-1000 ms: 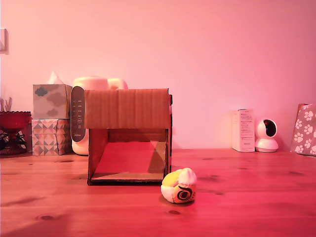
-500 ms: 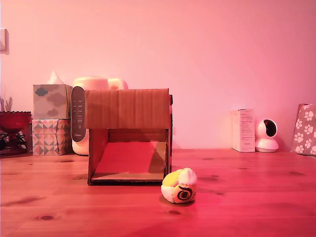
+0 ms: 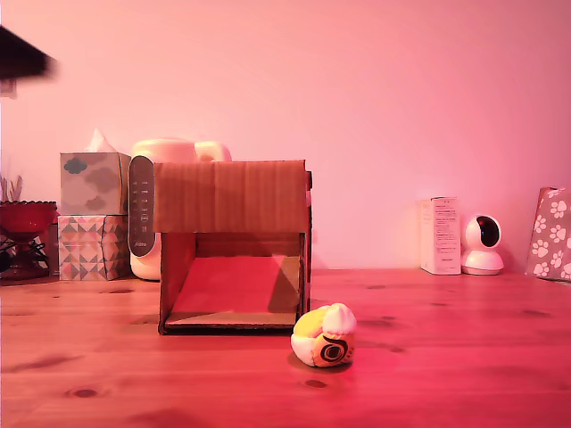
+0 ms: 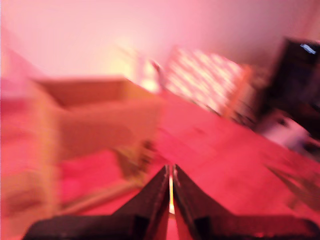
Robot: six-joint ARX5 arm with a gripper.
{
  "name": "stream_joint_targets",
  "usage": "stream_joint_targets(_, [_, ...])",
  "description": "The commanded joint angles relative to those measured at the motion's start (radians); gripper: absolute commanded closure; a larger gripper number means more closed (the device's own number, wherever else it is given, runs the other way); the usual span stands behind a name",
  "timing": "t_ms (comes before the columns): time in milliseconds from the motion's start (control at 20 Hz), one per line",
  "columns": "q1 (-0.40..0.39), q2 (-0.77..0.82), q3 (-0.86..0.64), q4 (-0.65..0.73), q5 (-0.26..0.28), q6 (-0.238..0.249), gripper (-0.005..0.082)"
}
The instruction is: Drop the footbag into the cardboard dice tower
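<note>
The footbag [image 3: 324, 335], a yellow, orange and white ball with a black ring logo, lies on the wooden table just in front of the cardboard dice tower [image 3: 232, 196], off its right corner in the exterior view. The tower's wide lower opening faces the camera. A dark blurred piece of the arm [image 3: 22, 55] shows high in the exterior view's left corner, far from both. In the smeared wrist view my gripper [image 4: 170, 192] has its two dark fingers almost touching, with nothing visibly held, and the tower [image 4: 100, 117] lies beyond them. A sliver of the footbag shows there between the fingers.
Left of the tower in the exterior view stand two stacked tissue boxes [image 3: 92, 214], a white appliance [image 3: 143, 209] and a red bowl [image 3: 25, 217]. On the right are a white carton [image 3: 440, 235], a small white camera [image 3: 483, 244] and a paw-print bag [image 3: 553, 234].
A dark blurred piece of the arm has come into the exterior view's upper left corner. The footbag and the tower have not moved.
</note>
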Motion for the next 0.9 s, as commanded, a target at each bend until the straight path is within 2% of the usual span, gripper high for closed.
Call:
stream_joint_targets(0, [-0.038, 0.055, -0.006, 0.081, -0.014, -0.004, 0.0793])
stream_joint_targets(200, [-0.140, 0.263, -0.006, 0.256, -0.062, -0.003, 0.0793])
stream_joint_targets(350, [-0.187, 0.402, -0.006, 0.353, -0.071, -0.003, 0.0793])
stream_joint_targets(700, [-0.236, 0.678, -0.002, 0.597, -0.070, -0.003, 0.0793])
stream_joint_targets(850, [-0.238, 0.764, 0.025, 0.632, -0.069, -0.003, 0.0793])
